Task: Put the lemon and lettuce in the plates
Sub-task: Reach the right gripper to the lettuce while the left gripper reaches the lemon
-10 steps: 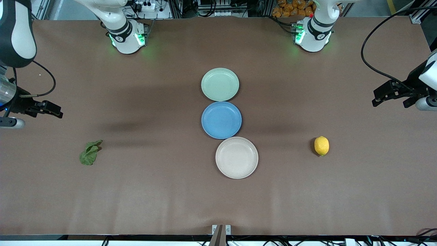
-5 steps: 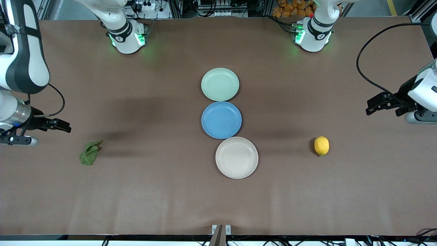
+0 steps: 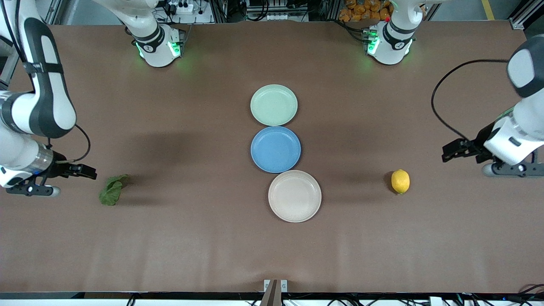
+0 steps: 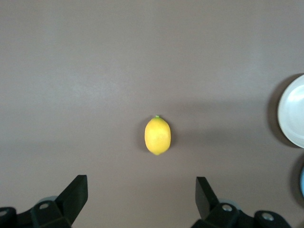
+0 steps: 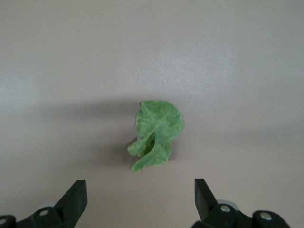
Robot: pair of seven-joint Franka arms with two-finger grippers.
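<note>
The yellow lemon point(image 3: 400, 181) lies on the brown table toward the left arm's end; it also shows in the left wrist view point(image 4: 157, 135). My left gripper point(image 3: 450, 152) is open and empty, in the air beside the lemon. The green lettuce point(image 3: 111, 190) lies toward the right arm's end and shows in the right wrist view point(image 5: 156, 134). My right gripper point(image 3: 86, 171) is open and empty, in the air beside the lettuce. The mint green plate point(image 3: 273, 105) and the beige-white plate point(image 3: 294, 196) sit empty at mid-table.
A blue plate point(image 3: 275, 149) sits between the two other plates, touching both. The beige-white plate's rim shows at the edge of the left wrist view point(image 4: 290, 111). The arm bases point(image 3: 158, 44) stand along the table's farthest edge.
Both arms have moved in from the table's ends and nearer to the front camera: the left gripper toward the lemon, the right gripper toward the lettuce. Nothing on the table has moved.
</note>
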